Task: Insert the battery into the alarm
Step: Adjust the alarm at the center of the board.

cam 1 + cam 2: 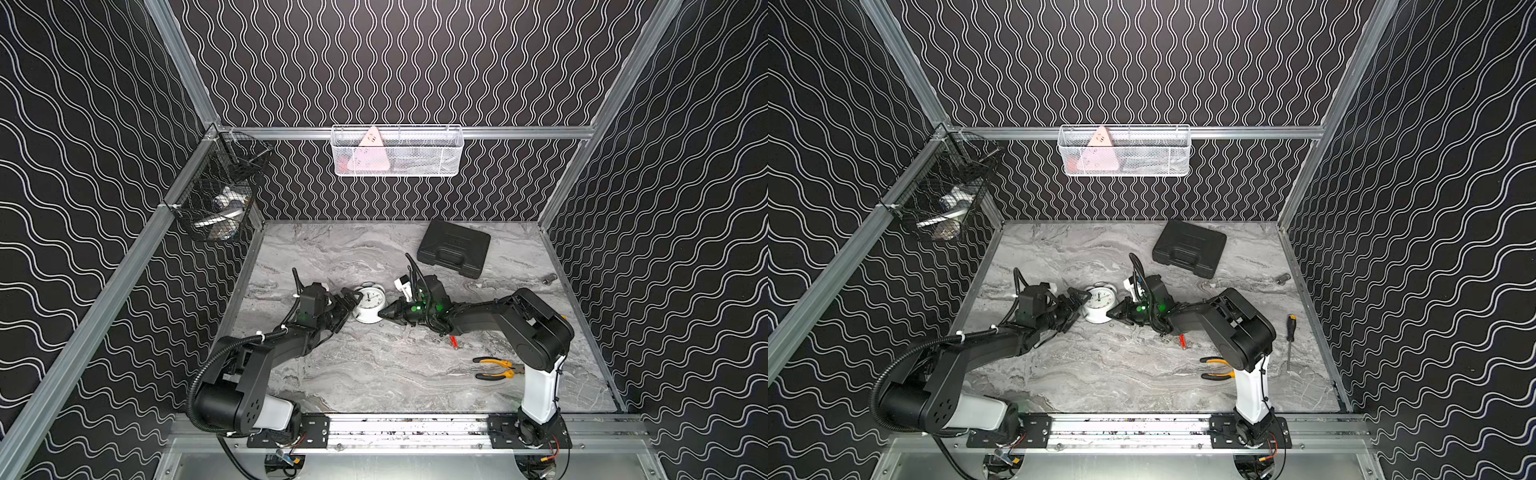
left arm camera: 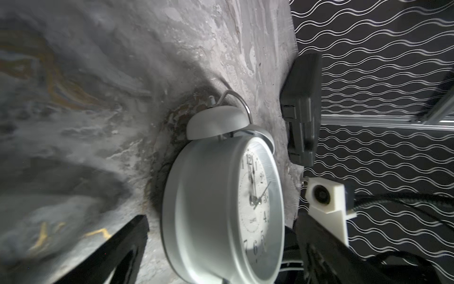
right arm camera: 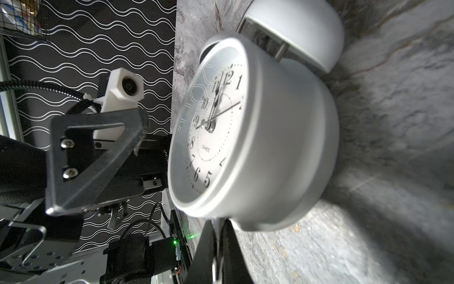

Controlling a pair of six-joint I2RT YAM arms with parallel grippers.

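Note:
The alarm (image 1: 370, 301) (image 1: 1099, 301) lies dial up at mid-table, a white twin-bell clock, between both grippers. My left gripper (image 1: 347, 309) (image 2: 221, 246) is open, one finger (image 2: 118, 248) on each side of the alarm's body (image 2: 211, 196) with a gap showing. From the other side, my right gripper (image 1: 384, 314) (image 3: 216, 233) meets the alarm's lower rim (image 3: 270, 147). Its fingertips are pinched together on a thin pale piece under that rim, apparently a leg. The battery (image 1: 454, 341) (image 1: 1182, 340), small and red, lies on the table beside the right forearm, held by nothing.
A black case (image 1: 454, 248) lies at the back right. Yellow-handled pliers (image 1: 494, 368) rest near the right arm's base, and a screwdriver (image 1: 1289, 340) lies by the right wall. A small metal piece (image 1: 549, 278) sits further back. A white basket (image 1: 397, 151) and a black basket (image 1: 220, 195) hang on the walls.

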